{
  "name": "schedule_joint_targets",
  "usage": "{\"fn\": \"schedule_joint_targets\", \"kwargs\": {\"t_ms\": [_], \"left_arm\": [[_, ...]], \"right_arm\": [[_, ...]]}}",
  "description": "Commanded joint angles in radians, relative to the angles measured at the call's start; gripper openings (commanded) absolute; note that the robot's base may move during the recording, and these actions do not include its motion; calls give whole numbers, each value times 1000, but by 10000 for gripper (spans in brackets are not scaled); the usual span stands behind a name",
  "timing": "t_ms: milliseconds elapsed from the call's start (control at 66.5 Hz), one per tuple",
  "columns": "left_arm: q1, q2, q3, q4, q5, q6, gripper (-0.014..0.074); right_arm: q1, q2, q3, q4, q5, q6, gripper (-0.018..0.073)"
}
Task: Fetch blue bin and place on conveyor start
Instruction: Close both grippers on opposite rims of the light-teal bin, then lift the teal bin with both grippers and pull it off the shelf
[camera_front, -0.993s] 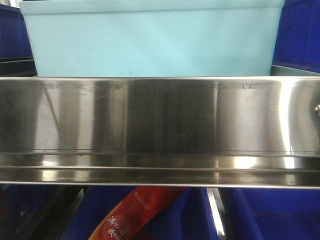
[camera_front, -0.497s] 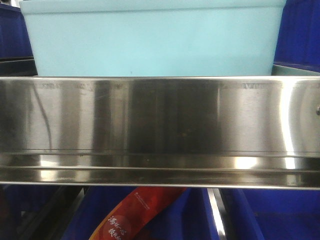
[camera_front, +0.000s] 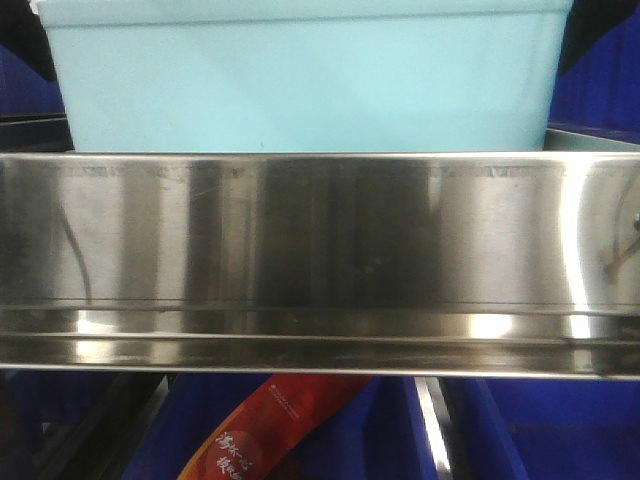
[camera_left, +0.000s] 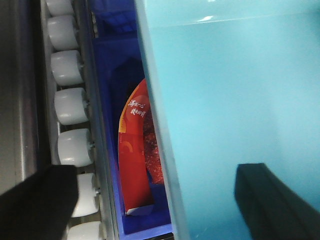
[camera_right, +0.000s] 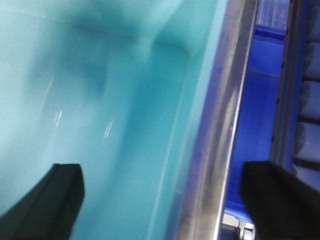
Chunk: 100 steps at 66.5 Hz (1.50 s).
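Observation:
The light aqua-blue bin (camera_front: 300, 90) stands on the shelf behind the stainless-steel rail (camera_front: 320, 240). My left gripper (camera_left: 157, 200) is open and straddles the bin's side wall (camera_left: 155, 125). One finger (camera_left: 35, 200) is outside over the rollers, the other (camera_left: 275, 200) is inside the bin (camera_left: 240, 90). My right gripper (camera_right: 162, 200) is open and straddles the opposite wall. One finger (camera_right: 45, 200) is inside the bin (camera_right: 90, 100), the other (camera_right: 280, 200) is outside. The conveyor start is out of view.
Dark royal-blue crates (camera_front: 600, 80) flank the bin and sit on the level below. One lower crate (camera_left: 112, 65) holds a red packet (camera_left: 135, 150), also seen in the front view (camera_front: 270, 420). White rollers (camera_left: 70, 105) run along the shelf. A shiny metal strip (camera_right: 225, 150) runs beside the bin.
Dark gripper shapes have come into the front view at the bin's upper left and upper right corners. The bin has not moved.

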<state>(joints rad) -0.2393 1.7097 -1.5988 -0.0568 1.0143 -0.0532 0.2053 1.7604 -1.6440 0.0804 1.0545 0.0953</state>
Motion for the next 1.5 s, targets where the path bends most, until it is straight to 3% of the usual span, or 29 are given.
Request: {"fn": "schedule_joint_targets", "kwargs": {"t_ms": [0,45,150,181,226,572,1098,1490], "left_arm": [[2,0,-9,-10,-1,-7,362],[2,0,-9,-10,-1,-7,260],[2,0,-9,-11,-7,-7,-81],[2,0,-9,-11,-7,-7,-109],[2,0,-9,-11,-8,-7,-111],[-2,-80,-12,-12,-3,-7,-111],[-2,-400,-12,-19,15,-7,-111],[-2,-413,-10,-38,16,-7,-111]], "right_arm": [[-1,-3,-10,-10,-17,1,374],[-1,-5,-10,-10,-17,1,267],[-1,-5,-10,-10,-17,1,-4],[-1,-5,-10,-10,-17,1,-111],[-1,-5,-10,-10,-17,1,-166],[1,-90,-11,-12,2,1,-151],[49,-373,-11,0,-30,1,-151],[49,-397,-11,0,-81,1,-151]]}}
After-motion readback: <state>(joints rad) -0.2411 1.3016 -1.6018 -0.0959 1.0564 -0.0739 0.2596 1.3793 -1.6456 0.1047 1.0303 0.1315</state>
